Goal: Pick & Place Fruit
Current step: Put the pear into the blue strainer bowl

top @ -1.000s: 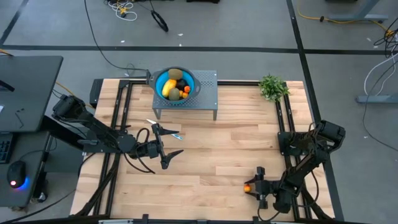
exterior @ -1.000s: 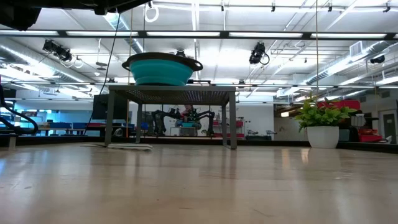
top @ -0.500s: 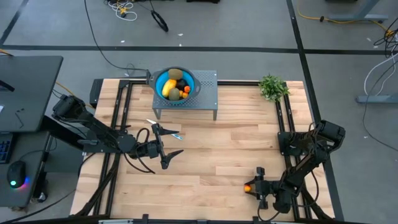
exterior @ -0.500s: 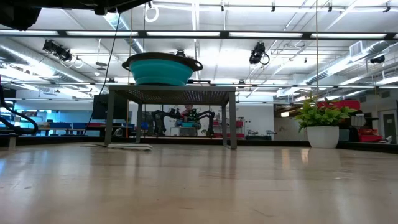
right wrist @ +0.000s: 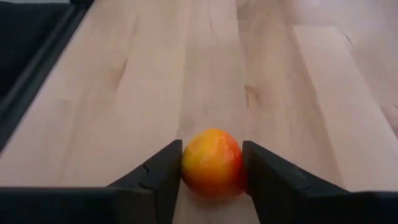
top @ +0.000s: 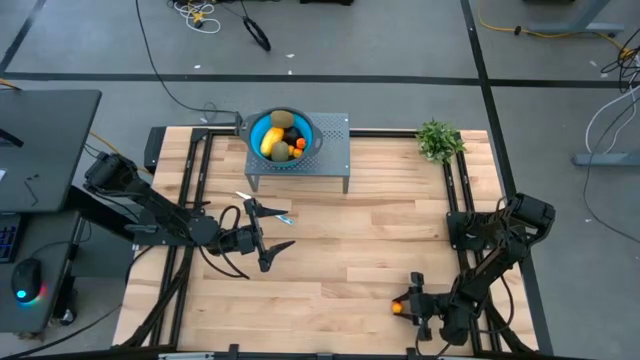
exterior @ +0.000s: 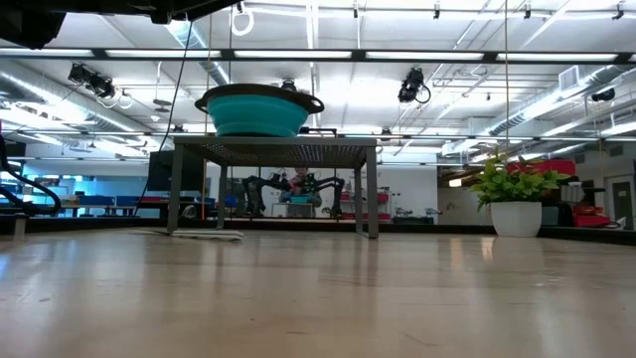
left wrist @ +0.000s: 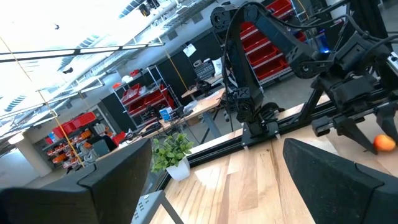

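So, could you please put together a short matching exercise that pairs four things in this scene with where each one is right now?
Things:
1. orange fruit
2. teal bowl
3. potted plant
4. left gripper

Places:
A. on the small grey stand at the table's far edge
B. between the right gripper's fingers, near the table's front right
C. over the left middle of the table, open and empty
D. at the table's far right corner

Pairs: 1-B, 2-A, 3-D, 4-C
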Robot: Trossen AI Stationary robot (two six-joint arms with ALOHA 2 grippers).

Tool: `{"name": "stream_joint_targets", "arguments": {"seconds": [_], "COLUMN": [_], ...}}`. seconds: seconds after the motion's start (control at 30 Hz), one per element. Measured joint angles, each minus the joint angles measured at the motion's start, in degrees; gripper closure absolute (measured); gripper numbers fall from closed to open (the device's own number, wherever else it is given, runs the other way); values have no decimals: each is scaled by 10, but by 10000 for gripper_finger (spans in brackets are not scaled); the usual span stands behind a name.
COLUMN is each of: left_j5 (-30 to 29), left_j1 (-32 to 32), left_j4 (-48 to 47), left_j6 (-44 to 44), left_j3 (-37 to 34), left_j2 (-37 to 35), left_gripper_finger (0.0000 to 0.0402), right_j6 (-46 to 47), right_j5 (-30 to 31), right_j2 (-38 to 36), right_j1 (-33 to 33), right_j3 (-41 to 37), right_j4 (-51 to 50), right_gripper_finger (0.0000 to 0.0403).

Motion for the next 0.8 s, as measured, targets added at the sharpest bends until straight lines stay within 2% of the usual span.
{"name": "stream_joint_targets", "arguments": {"seconds": [0.1,0.3,0.53,0.8], "left_j5": [0,0,0,0], "left_j1": [0,0,0,0], "left_j4": [0,0,0,0], "left_j6": [0,0,0,0], "left_j3": [0,0,0,0], "left_j2": [0,0,0,0], "left_gripper_finger": [28,28,28,28], "right_j6": [-21,-98,-188,-226], "right_j5": [3,71,74,89], "right_j2": [0,0,0,0], "right_j1": [-6,-33,-100,-184], "right_j3": [12,57,106,119], "right_j4": [0,0,0,19], "right_gripper_finger": [232,232,232,232]}}
